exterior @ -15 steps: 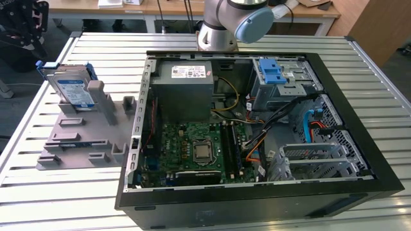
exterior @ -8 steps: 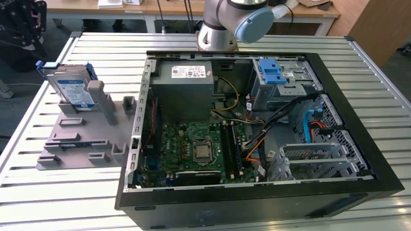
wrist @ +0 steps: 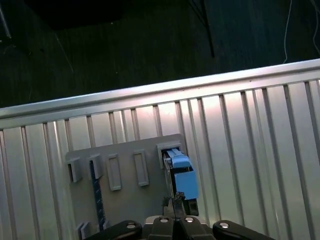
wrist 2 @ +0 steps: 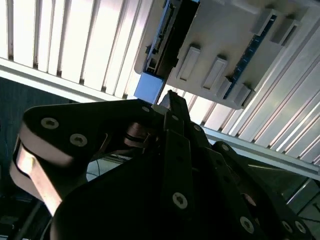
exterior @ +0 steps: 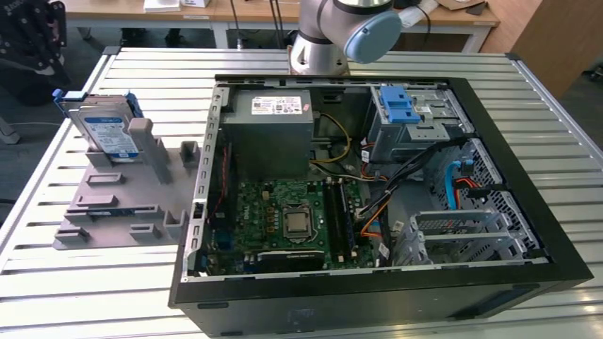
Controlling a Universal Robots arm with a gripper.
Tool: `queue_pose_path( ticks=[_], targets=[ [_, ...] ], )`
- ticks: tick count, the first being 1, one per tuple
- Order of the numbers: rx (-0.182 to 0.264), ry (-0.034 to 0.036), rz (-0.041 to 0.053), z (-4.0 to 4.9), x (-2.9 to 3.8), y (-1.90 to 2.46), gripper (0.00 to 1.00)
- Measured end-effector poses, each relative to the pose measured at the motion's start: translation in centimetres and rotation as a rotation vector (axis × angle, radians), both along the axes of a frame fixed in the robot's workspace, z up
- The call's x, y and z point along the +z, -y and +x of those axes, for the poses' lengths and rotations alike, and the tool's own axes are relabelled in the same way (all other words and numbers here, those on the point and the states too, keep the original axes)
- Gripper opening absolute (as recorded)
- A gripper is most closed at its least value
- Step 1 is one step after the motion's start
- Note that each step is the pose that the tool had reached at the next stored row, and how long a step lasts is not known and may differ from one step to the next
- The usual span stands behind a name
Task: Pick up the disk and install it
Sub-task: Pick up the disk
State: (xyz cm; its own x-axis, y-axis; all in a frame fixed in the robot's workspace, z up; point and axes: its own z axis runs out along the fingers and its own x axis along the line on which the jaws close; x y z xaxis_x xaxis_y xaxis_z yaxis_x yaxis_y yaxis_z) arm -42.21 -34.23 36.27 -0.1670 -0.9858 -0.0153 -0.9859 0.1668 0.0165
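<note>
Slatted metal bench (exterior: 113, 296) carrying an open desktop computer case (exterior: 377, 300) and, on the exterior view's left of it, a grey slotted fixture (exterior: 113, 205). The disk (exterior: 102, 131) stands on edge in a slot at the far end of that fixture, its white-and-blue label facing out and its blue carrier frame showing along its rim. It is well apart from the case.

Inside the case: grey power supply (exterior: 273, 134) at the far side, green motherboard (exterior: 292, 212) below it, metal drive cage with a blue latch (exterior: 400, 106) towards the exterior view's right. The base of the robot arm (exterior: 330, 35) rises behind the case.

In the first wrist view the claw (wrist: 172, 202) hangs over the fixture (wrist: 127, 202), directly above the upright disk (wrist: 182, 175), with the bench (wrist: 250, 150) and the dark floor beyond. In the second wrist view the claw (wrist 2: 171, 97) sits just beside the blue end of the carrier on the disk (wrist 2: 162, 45), with the fixture (wrist 2: 225, 30) and the bench slats (wrist 2: 75, 40) behind.

In both wrist views the claw's tips appear drawn together with nothing between them. Whether they touch the carrier cannot be told from here. The disk is not gripped and sits in its slot
</note>
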Motion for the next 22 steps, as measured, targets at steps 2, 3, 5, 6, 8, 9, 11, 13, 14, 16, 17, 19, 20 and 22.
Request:
queue_pose_path(
  ticks=[2, 3, 5, 6, 8, 9, 11, 13, 14, 16, 17, 19, 20, 22],
  targets=[
    [0.005, 0.0185, 0.0001, -0.04, -0.03, 0.02, 0.11],
    [0.008, 0.0225, 0.0, -0.04, -0.04, 0.02, 0.11],
    [0.008, 0.0233, 0.0, -0.03, -0.04, 0.02, 0.11],
    [0.008, 0.0233, 0.0, -0.04, -0.04, 0.01, 0.11],
    [0.01, 0.023, 0.0, -0.04, -0.04, 0.02, 0.11],
    [0.017, 0.0227, 0.0001, -0.04, -0.05, 0.01, 0.11],
    [0.039, 0.022, 0.0007, -0.03, -0.07, 0.01, 0.11],
    [0.054, 0.0204, 0.0009, -0.01, -0.11, 0.01, 0.12],
    [0.055, 0.0192, 0.0004, -0.01, -0.16, -0.01, 0.17],
    [0.055, 0.0172, -0.0002, -0.01, -0.3, -0.04, 0.24],
    [0.055, 0.0156, -0.0002, -0.01, -0.42, -0.07, 0.29],
    [0.057, 0.0121, -0.0002, -0.01, -0.68, -0.1, 0.35],
    [0.062, 0.0113, -0.0001, -0.01, -0.79, -0.11, 0.41],
    [0.084, 0.0103, 0.0, -0.01, -0.97, -0.11, 0.47]
  ],
)
